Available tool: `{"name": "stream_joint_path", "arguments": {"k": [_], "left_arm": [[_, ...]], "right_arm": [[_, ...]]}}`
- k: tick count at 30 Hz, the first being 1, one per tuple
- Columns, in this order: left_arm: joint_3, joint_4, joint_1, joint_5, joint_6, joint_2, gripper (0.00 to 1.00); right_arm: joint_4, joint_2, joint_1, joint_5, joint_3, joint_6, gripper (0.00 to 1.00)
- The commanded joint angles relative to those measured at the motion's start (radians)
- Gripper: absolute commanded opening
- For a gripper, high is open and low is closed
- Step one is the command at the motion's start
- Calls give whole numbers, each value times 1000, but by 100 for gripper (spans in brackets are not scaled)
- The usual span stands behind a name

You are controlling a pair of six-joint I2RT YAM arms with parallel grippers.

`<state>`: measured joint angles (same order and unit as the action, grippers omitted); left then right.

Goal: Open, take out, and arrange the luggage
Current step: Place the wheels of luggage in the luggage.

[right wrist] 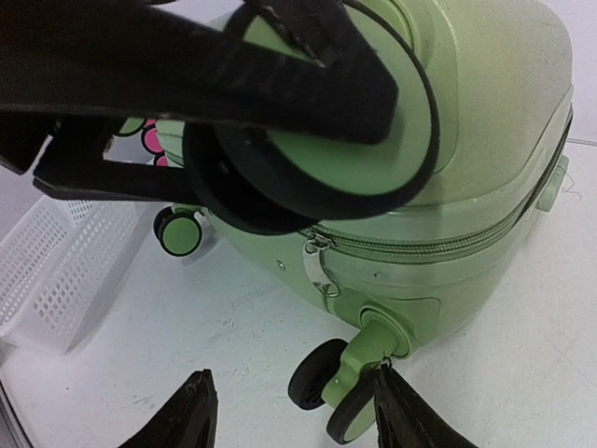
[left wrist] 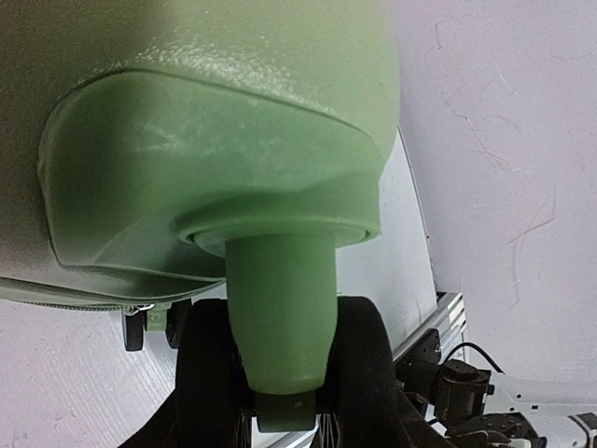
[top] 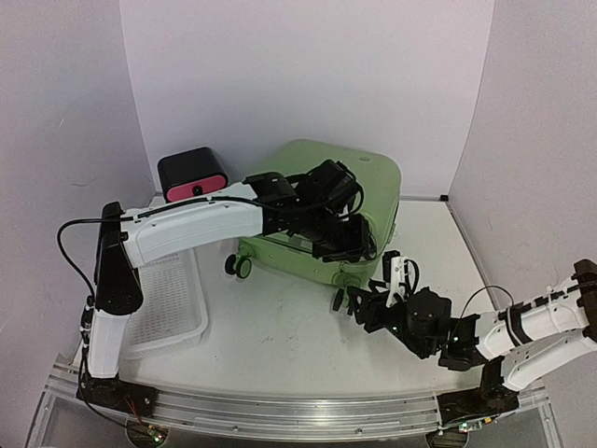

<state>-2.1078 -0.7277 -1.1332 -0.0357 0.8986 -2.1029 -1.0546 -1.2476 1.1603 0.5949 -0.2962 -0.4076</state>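
The light-green luggage [top: 345, 173] lies on the table with its zipper seam [right wrist: 438, 245] closed and the metal pull [right wrist: 317, 266] hanging down. My left gripper [top: 350, 245] reaches over it and is shut on the upper front double wheel [right wrist: 359, 154]. In the left wrist view the green wheel stem [left wrist: 280, 308] sits between the black wheels, with the left gripper [left wrist: 284, 397] around them. My right gripper [right wrist: 298, 415] is open just in front of the lower corner wheel [right wrist: 322, 373]. Its right fingertip [right wrist: 396, 406] touches that caster. The right gripper [top: 362, 306] is low over the table.
A white perforated basket [top: 168, 299] [right wrist: 56, 271] lies at the left. A small black drawer box with a pink front [top: 193, 175] stands behind it. Another luggage wheel [top: 238, 264] [right wrist: 179, 231] is mounted at the suitcase's left corner. White walls enclose the table.
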Motion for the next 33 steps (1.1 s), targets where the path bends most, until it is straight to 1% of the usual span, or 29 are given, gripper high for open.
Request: {"name": "stream_joint_path", "arguments": {"k": [1, 6, 10, 12, 16, 20, 26, 31, 33], "left_arm": [[-201, 492, -4, 7, -6, 116, 0], [-241, 503, -4, 13, 9, 97, 0], [-251, 528, -5, 20, 45, 90, 0], [-251, 553, -5, 22, 69, 90, 0], [-227, 631, -4, 20, 144, 89, 0], [-198, 697, -4, 26, 219, 97, 0], [-236, 761, -5, 25, 254, 74, 0], [-256, 772, -15, 26, 249, 73, 0], [-252, 775, -16, 26, 250, 76, 0]], "right_arm": [[-226, -15, 11, 119, 15, 34, 55], [-466, -73, 11, 134, 88, 148, 55], [-669, -137, 12, 136, 131, 218, 59], [-722, -162, 12, 145, 139, 234, 59], [-785, -205, 12, 173, 148, 253, 59], [-828, -253, 12, 216, 124, 325, 59], [-873, -314, -8, 266, 59, 388, 58], [-899, -347, -71, 204, 8, 399, 57], [-919, -367, -89, 185, -18, 444, 57]]}}
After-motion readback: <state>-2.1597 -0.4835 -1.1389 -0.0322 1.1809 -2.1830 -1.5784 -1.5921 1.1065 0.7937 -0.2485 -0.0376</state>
